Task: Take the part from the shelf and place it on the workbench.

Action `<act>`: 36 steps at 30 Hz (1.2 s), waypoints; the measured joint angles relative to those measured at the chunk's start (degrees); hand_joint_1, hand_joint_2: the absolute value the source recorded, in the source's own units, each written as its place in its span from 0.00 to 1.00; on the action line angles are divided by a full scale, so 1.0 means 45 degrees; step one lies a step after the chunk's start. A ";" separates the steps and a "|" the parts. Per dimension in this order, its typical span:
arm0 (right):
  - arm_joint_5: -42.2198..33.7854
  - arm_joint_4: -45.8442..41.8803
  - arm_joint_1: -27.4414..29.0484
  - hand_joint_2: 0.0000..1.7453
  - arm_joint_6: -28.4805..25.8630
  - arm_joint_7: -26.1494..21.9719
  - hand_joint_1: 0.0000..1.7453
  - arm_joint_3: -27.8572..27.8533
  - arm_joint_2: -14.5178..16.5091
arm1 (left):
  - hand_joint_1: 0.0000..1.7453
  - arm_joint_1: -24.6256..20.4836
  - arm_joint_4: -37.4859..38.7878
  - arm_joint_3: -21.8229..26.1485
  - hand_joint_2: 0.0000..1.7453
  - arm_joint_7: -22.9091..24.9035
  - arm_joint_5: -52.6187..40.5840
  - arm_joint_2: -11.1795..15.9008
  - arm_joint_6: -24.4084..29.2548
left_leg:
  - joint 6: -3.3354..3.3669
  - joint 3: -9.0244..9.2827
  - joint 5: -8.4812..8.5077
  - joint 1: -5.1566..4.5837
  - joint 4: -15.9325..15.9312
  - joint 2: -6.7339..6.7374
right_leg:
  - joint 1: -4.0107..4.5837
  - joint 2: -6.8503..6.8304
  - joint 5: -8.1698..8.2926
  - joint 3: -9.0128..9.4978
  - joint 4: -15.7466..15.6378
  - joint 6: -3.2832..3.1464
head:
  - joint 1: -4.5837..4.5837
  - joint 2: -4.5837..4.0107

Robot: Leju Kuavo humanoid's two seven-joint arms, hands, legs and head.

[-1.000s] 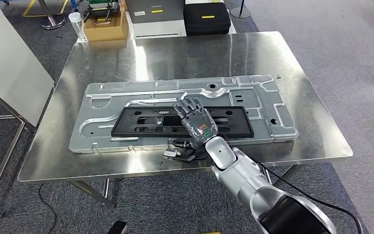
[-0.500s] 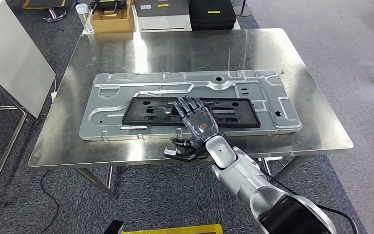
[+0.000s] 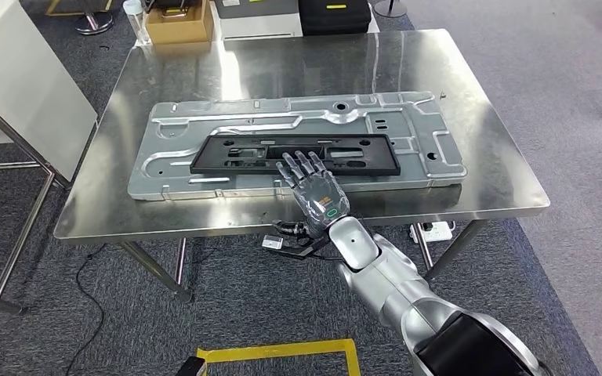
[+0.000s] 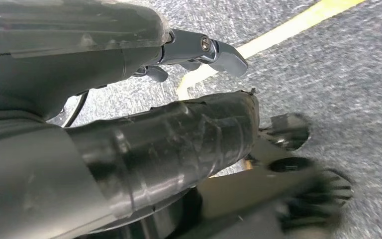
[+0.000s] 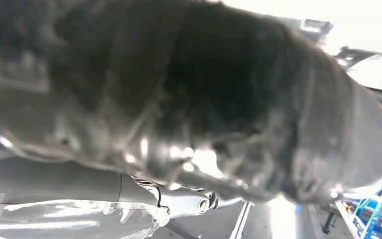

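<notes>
A steel workbench [image 3: 486, 149] is carrying a metal panel [image 3: 439, 149] with the black part [image 3: 227, 149] on it; the right hand [image 3: 313, 188], fingers spread and holding nothing, is hovering at the near edge.

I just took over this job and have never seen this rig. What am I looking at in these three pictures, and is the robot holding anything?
The head view looks down from the robot's own body. Its silver right arm reaches forward, and the right robot hand is raised with fingers spread, holding nothing. On the steel workbench lies a large silver metal panel with a black frame part on top. The other two pictures come from wrist cameras, blurred and turned. The left robot hand hangs over grey carpet; whether it is open is unclear.
</notes>
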 joint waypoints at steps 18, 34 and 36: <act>-0.1349 -0.0118 0.0898 0.00 -0.0503 -0.0822 0.00 -0.0647 -0.0213 | 0.00 0.0148 0.0000 0.0102 0.00 0.0016 0.0242 0.0025 0.0095 | 0.0295 -0.1143 0.1594 -0.0043 -0.1133 0.0109 | -0.0014 0.0091 -0.1529 0.1818 -0.0115 0.0405 | 0.0045 0.0000; -0.4576 -0.0392 0.4517 0.00 -0.0539 -0.3094 0.00 -0.4924 -0.1002 | 0.00 0.0932 0.0000 0.1024 0.00 0.0408 0.1115 0.0125 0.0248 | 0.0182 0.1188 -0.0540 -0.0051 -0.1172 0.0040 | -0.0055 -0.0119 0.0339 -0.0216 0.0023 0.0361 | 0.0042 0.0000; -0.4955 -0.0257 0.4982 0.00 -0.0533 -0.3275 0.00 -0.5586 -0.1210 | 0.00 0.1030 0.0000 0.1134 0.00 0.0441 0.1213 0.0130 0.0233 | 0.0404 0.1098 -0.0381 -0.0065 -0.1357 0.0053 | -0.0088 -0.0143 0.0525 -0.0218 -0.0061 0.0530 | 0.0050 0.0000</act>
